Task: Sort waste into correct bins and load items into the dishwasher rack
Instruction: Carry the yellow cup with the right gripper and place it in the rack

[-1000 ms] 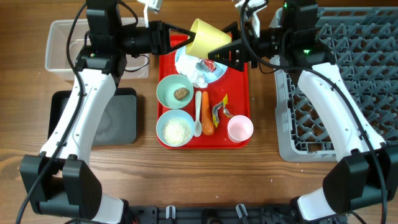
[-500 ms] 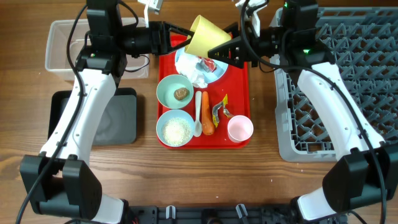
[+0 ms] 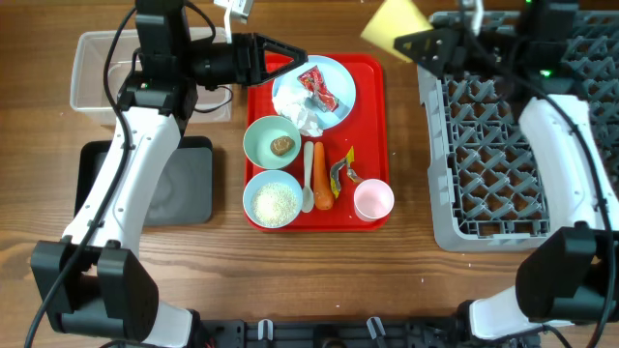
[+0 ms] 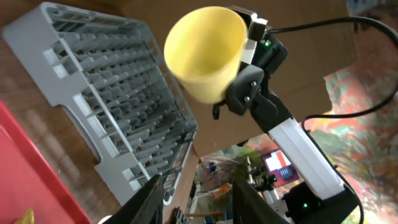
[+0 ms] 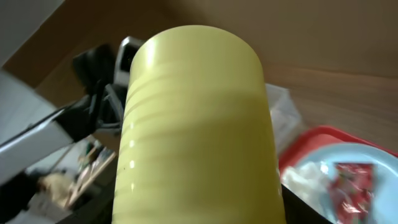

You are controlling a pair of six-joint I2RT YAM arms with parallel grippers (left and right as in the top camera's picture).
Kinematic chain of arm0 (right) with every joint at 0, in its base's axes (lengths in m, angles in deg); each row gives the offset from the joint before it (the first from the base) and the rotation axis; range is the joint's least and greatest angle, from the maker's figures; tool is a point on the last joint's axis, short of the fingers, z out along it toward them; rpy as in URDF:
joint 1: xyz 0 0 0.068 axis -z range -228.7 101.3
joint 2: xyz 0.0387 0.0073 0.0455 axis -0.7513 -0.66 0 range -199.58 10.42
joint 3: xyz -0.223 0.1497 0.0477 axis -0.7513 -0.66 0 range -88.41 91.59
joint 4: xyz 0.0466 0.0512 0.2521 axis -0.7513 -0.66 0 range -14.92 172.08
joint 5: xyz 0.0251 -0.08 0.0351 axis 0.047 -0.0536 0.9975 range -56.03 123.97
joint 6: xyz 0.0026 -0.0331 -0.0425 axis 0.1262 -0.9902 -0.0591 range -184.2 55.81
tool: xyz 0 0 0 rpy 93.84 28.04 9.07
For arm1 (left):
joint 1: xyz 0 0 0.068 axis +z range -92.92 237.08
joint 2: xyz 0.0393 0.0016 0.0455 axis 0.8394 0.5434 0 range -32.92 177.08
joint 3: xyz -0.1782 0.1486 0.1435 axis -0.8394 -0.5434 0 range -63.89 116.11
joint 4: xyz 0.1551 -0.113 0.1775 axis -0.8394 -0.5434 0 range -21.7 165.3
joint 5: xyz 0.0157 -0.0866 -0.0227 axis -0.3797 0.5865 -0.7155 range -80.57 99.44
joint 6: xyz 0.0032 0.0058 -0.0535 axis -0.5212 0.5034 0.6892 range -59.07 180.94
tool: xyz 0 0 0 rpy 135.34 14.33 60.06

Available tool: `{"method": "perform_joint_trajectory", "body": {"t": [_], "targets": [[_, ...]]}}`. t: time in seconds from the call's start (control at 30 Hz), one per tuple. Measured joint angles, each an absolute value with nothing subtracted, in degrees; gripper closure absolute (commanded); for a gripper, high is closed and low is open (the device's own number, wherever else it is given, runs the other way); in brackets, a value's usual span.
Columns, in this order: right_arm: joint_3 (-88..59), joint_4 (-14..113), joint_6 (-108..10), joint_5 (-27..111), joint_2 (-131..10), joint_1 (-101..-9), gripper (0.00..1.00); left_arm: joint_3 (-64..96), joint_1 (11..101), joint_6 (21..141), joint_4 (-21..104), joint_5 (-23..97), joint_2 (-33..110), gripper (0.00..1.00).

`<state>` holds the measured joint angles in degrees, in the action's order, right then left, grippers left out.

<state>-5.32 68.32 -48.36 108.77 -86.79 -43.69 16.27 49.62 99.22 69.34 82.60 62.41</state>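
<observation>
My right gripper (image 3: 414, 41) is shut on the yellow cup (image 3: 392, 26), held in the air at the left edge of the grey dishwasher rack (image 3: 513, 135). The cup fills the right wrist view (image 5: 199, 124) and shows in the left wrist view (image 4: 205, 53). My left gripper (image 3: 290, 53) is open and empty above the back left of the red tray (image 3: 377, 116). On the tray lie a pale blue plate (image 3: 334, 77) with a red wrapper (image 3: 317, 85) and white tissue (image 3: 302, 114), a bowl with a brown lump (image 3: 272, 142), a bowl of rice grains (image 3: 273, 199), a white spoon (image 3: 308, 179), a carrot (image 3: 322, 177), a yellow wrapper (image 3: 342, 166) and a pink cup (image 3: 372, 200).
A clear tub (image 3: 97, 72) stands at the back left and a black bin (image 3: 189, 184) in front of it, both left of the tray. The rack fills the right side of the table.
The yellow cup has left my left gripper. My right gripper has carried it right, from above the tray to the rack's left edge. The left arm has stayed put.
</observation>
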Motion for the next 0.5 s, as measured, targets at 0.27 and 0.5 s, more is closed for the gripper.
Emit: {"method": "perform_joint_trajectory", "body": {"t": [0.27, 0.5], "targets": [[-5.32, 48.56, -51.44, 90.28, -82.22, -34.46, 0.57, 16.31, 49.57, 94.74, 53.01, 65.22, 62.46, 0.25], [-4.71, 32.39, -55.79, 75.59, -66.86, -21.70, 0.56, 16.31, 49.57, 93.99, 38.96, 41.49, 62.46, 0.18]]}}
